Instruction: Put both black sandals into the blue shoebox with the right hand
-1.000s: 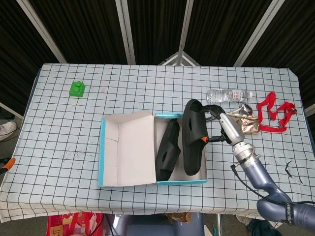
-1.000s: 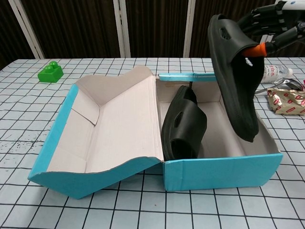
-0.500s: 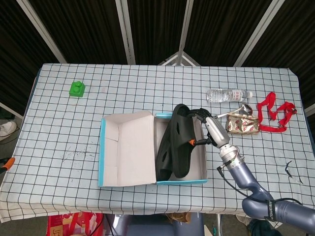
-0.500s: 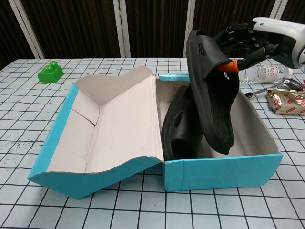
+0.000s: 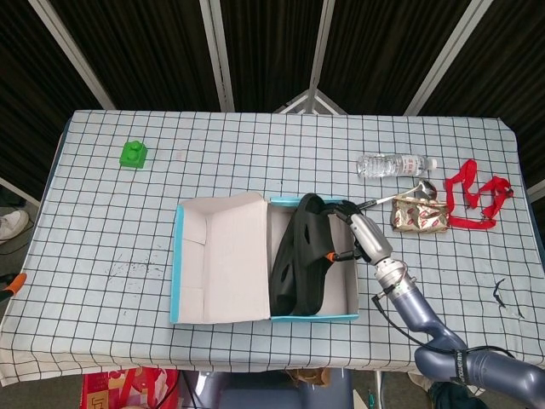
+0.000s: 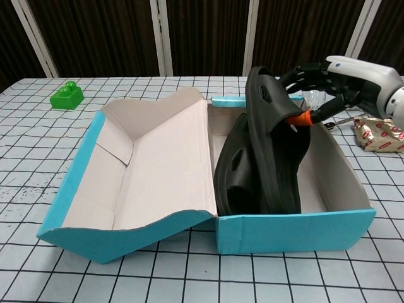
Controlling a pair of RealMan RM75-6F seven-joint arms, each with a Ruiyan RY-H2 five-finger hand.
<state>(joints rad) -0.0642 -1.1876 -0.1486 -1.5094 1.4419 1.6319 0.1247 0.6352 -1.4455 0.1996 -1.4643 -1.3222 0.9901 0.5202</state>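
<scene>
The blue shoebox (image 5: pixel 180 273) (image 6: pixel 297 230) lies open mid-table, its lid folded out to the left. One black sandal (image 5: pixel 283 271) (image 6: pixel 233 170) stands on edge inside, against the box's left wall. The second black sandal (image 5: pixel 312 256) (image 6: pixel 274 151) stands on edge right beside it, its lower end down inside the box. My right hand (image 5: pixel 356 232) (image 6: pixel 328 79) grips this second sandal near its top, fingers curled over the upper edge. My left hand's fingertip shows at the left edge of the head view.
A green block (image 5: pixel 133 153) (image 6: pixel 66 96) sits at the far left. Right of the box lie a clear water bottle (image 5: pixel 393 164), a foil snack pack (image 5: pixel 419 216) (image 6: pixel 380 136) and a red strap (image 5: pixel 477 196). The box's right half holds nothing.
My right hand has carried the second sandal left and down, from above the box's right side into the box, until it stands beside the first sandal.
</scene>
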